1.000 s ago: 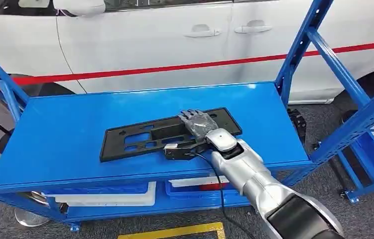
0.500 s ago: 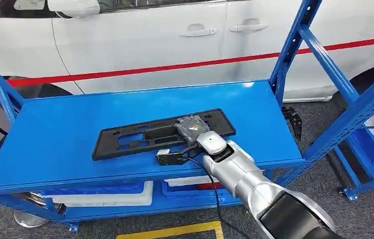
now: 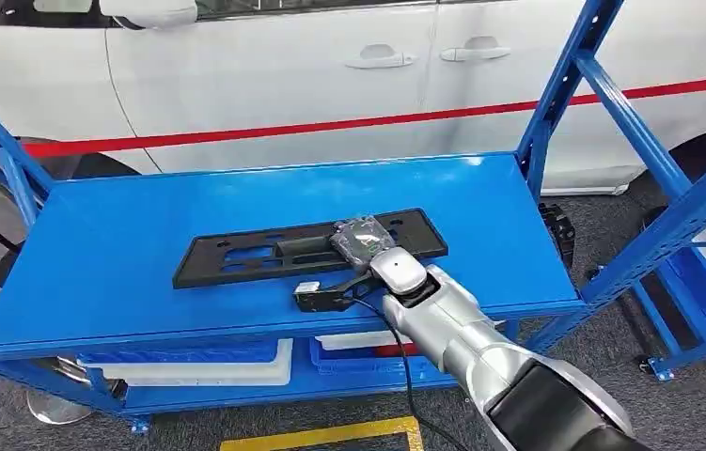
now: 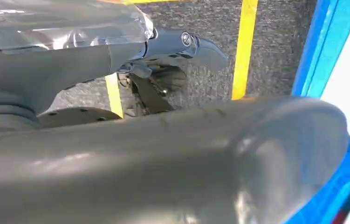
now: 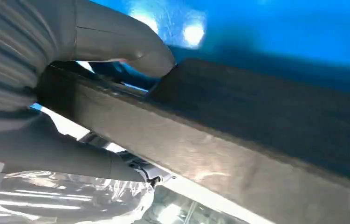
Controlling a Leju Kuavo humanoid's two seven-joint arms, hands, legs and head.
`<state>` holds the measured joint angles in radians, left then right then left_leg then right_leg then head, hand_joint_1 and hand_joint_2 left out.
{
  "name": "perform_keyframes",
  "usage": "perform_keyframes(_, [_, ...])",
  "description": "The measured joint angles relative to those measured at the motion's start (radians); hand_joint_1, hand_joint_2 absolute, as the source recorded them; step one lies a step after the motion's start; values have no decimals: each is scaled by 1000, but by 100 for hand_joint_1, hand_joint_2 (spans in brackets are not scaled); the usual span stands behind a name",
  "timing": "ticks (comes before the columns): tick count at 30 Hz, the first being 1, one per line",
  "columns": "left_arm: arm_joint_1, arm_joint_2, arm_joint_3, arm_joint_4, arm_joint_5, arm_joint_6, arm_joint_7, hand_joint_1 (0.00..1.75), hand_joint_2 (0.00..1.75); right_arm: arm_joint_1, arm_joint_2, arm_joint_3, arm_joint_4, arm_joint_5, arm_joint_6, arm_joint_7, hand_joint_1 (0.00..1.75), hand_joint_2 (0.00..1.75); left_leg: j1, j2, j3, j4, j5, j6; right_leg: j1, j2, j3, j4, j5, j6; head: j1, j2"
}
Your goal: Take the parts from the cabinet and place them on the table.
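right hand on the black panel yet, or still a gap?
Touching. Right wrist view: the right hand has its fingers over and thumb under the black panel's edge.

right arm [image 3: 480, 352] reaching forward, silver, forearm angling up-left | right hand [image 3: 360, 241] gripping the black part [image 3: 264, 256], fingers lying over its top, thumb [image 5: 131, 46] curling round its edge | left hand [image 4: 163, 158] hanging low, finger state unclear
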<state>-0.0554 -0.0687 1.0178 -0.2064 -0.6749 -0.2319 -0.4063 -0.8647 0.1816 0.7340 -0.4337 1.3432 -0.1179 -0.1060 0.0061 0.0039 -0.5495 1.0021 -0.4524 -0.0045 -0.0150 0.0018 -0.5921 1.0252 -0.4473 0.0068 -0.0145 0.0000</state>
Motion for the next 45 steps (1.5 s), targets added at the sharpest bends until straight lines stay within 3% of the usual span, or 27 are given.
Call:
perform_keyframes(3, [2,0,0,0,-8,8,-16,0,0,8,-6,-3,-2,-50,-68,-12,168,175,6,-1,-1,-5,4,-15,5,0,-4,2,1,-17,-1,0])
perform_keyframes(5, [5,2,0,0,-12,8,-20,0,0,15,-10,-15,-21,-85,-116,-37,168,175,8,-3,-11,18,-18,-25,-2,-4,-1,-7,7,-30,-2,0])
perform_keyframes(6, [6,2,0,0,-14,5,-20,0,0,26,-24,-24,-39,-108,-147,-52,168,175,9,-3,-35,70,-53,-27,-3,-7,-3,-6,8,-35,-3,0])
perform_keyframes(8, [11,2,0,0,-19,-9,-18,0,0,68,-49,-53,-103,-189,-226,-109,168,175,11,-2,-114,241,-134,-33,1,-8,-8,-5,8,-37,-2,0])
perform_keyframes(9, [16,2,0,0,-18,-17,-18,0,0,97,-64,-74,-155,-246,-262,-149,168,175,11,-2,-144,307,-151,-34,3,-8,-8,-5,7,-38,-2,0])
perform_keyframes(10, [20,2,0,0,-16,-24,-18,0,0,125,-76,-91,-208,-293,-279,-179,168,175,11,-2,-153,324,-142,-33,3,-5,-7,-4,7,-38,-2,0])
perform_keyframes(12, [21,2,3,0,-10,-37,-22,0,0,183,-93,-129,-340,-407,-297,-234,168,175,11,-2,-110,223,-69,-28,3,-1,-4,-2,3,-37,-2,0])
perform_keyframes(14, [20,3,10,0,-3,-43,-29,0,0,240,-102,-169,-463,-490,-315,-270,168,175,11,-2,-33,39,17,-19,3,0,0,0,-2,-30,-2,0])
perform_keyframes(15, [20,3,14,0,-2,-46,-30,0,0,258,-105,-187,-519,-527,-324,-286,168,175,4,-3,-24,20,0,-16,10,0,-5,3,-3,-25,-2,0])
perform_keyframes(18, [23,3,26,0,-1,-58,-40,0,0,334,-113,-234,-703,-696,-322,-354,168,175,2,-9,-30,17,0,-3,7,-1,-10,0,1,-11,-1,0])
perform_keyframes(20, [25,1,30,0,-1,-68,-48,0,0,378,-115,-264,-822,-860,-271,-406,168,175,11,-7,-23,4,9,12,4,-1,-12,14,-14,2,-2,0])
perform_keyframes(22, [22,2,35,0,-1,-77,-51,0,0,407,-117,-293,-928,-1047,-170,-442,168,175,9,-7,-24,2,9,24,5,0,-67,127,-85,7,0,0])
perform_keyframes(24, [21,2,41,0,-3,-87,-47,0,0,444,-119,-314,-998,-1283,28,-434,168,175,7,-7,-23,3,7,27,3,-1,-146,285,-146,13,1,0])
perform_keyframes(25, [21,2,44,0,-4,-91,-45,0,0,467,-122,-322,-1024,-1416,159,-425,168,175,6,-7,-23,3,7,27,2,-1,-164,316,-145,13,1,0])
perform_keyframes(26, [22,2,47,0,-6,-95,-45,0,0,486,-124,-323,-1042,-1517,270,-414,168,175,6,-7,-22,3,6,26,1,-1,-157,295,-120,13,1,0])
perform_keyframes(27, [22,2,48,0,-7,-97,-42,0,0,499,-124,-323,-1055,-1591,355,-403,168,175,6,-7,-20,5,4,24,0,-1,-131,238,-81,12,0,0])
perform_keyframes(29, [19,2,49,0,-10,-98,-39,0,0,511,-124,-321,-1073,-1672,457,-385,168,175,7,-8,-17,12,-4,18,0,-2,-37,55,8,7,1,0])
perform_keyframes(30, [18,2,51,0,-10,-97,-34,0,0,514,-124,-316,-1074,-1708,498,-377,168,175,1,-9,-20,17,-8,11,3,-1,-18,21,-9,2,1,0])
perform_keyframes(33, [15,3,56,0,-10,-92,-27,0,0,528,-124,-299,-1075,-1759,544,-354,168,175,-1,-10,-21,19,-5,-3,7,2,-25,20,-1,-11,-1,0])
perform_keyframes(35, [14,5,60,0,-9,-81,-22,0,0,524,-124,-278,-1075,-1774,573,-331,168,175,3,-9,-26,27,-17,-14,0,-1,-26,10,9,-28,0,0])
perform_keyframes(36, [15,5,64,0,-8,-76,-19,0,0,522,-124,-263,-1075,-1761,576,-318,168,175,3,-9,-35,57,-50,-19,-1,-1,-28,9,12,-33,-2,0])
perform_keyframes(39, [12,4,72,0,-6,-69,-6,0,0,522,-131,-214,-1070,-1703,570,-301,168,175,7,-9,-121,280,-177,-30,3,-4,-43,10,21,-41,-2,0])
perform_keyframes(40, [13,4,74,0,-6,-67,-2,0,0,522,-135,-197,-1065,-1687,565,-300,168,175,7,-9,-134,324,-190,-31,4,-5,-49,11,25,-41,-2,0])
perform_keyframes(41, [13,4,74,0,-5,-66,1,0,0,521,-139,-187,-1062,-1676,561,-299,168,175,7,-9,-125,320,-180,-30,4,-5,-54,11,29,-40,-2,0])
perform_keyframes(42, [13,4,76,0,-4,-62,6,0,0,519,-143,-177,-1059,-1656,553,-296,168,175,7,-9,-88,262,-149,-27,4,-5,-59,13,33,-39,-2,0])
perform_keyframes(44, [10,5,79,0,-3,-55,13,0,0,509,-152,-157,-1053,-1627,538,-290,168,175,6,-9,26,74,-75,-18,4,-4,-65,13,42,-34,-2,0])
perform_keyframes(45, [6,5,82,0,-2,-50,18,0,0,504,-156,-148,-1052,-1607,526,-290,168,175,4,-9,61,-1,-79,-11,4,-5,-66,14,47,-29,-2,0])
